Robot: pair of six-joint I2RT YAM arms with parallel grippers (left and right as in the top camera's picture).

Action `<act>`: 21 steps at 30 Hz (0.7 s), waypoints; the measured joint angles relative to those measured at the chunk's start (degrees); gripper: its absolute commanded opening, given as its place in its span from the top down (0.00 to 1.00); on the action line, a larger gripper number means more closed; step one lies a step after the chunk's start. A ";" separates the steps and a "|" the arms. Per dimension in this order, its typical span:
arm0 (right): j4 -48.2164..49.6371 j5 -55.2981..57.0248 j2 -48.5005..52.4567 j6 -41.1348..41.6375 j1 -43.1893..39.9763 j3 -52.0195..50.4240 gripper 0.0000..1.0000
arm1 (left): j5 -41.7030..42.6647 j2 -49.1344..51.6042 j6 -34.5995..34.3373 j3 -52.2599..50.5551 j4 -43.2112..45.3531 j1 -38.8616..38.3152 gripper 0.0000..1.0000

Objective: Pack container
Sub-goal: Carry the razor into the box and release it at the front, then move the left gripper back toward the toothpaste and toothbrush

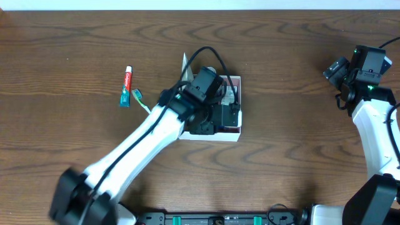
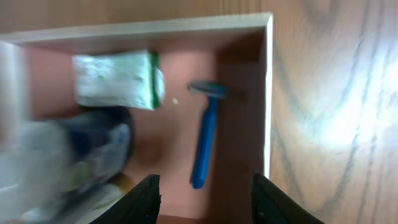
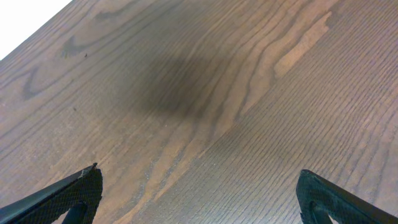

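Packing partway, by the look: blue razor (image 2: 205,143) and green-and-white packet (image 2: 115,79) inside container (image 1: 212,137) at mid worktop (image 1: 300,62); toothpaste (image 1: 127,86) and toothbrush (image 1: 139,95) to its left, not yet packed. Left jaws released, empty, above container; right jaws released over bare wood. Contents visible from left wrist and partly from overhead; unpacked items, overhead only.

**Covered, Blurred, Cropped**

Overhead: square shallow white-walled container (image 1: 219,137) largely covered by white left arm (image 1: 147,140). Left wrist: dark-and-clear shape (image 2: 87,152) in its corner too blurred to identify; black fingers (image 2: 146,200) of left gripper (image 2: 205,202) cropped by bottom edge.
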 measured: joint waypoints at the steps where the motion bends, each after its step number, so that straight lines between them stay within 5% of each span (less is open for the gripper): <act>1: 0.02 0.00 0.00 0.00 0.00 0.00 0.01 | -0.04 -3.21 -2.19 0.00 0.02 -0.61 0.63; 3: 0.02 0.00 0.00 0.00 0.00 0.00 0.01 | 0.09 -8.11 -6.03 0.00 0.00 -1.79 0.71; 9: 0.02 0.00 0.00 0.02 0.00 0.00 0.01 | -3.61 -26.05 -17.77 0.02 -0.42 -2.89 0.69; 11: 0.02 0.00 0.00 0.00 0.00 0.00 0.01 | -8.46 -30.49 -20.85 0.02 -0.46 -1.95 0.46; 12: 0.02 0.00 0.00 0.00 0.00 0.00 0.01 | -12.00 -32.46 -22.53 0.02 -0.44 -0.98 0.17; 13: 0.02 0.00 0.00 0.00 0.00 0.00 0.01 | -15.56 -33.90 -24.26 0.02 -0.46 0.17 0.02; 21: 0.02 0.00 0.00 0.00 0.00 0.00 0.01 | -32.02 -33.24 -31.32 0.02 3.19 10.97 0.02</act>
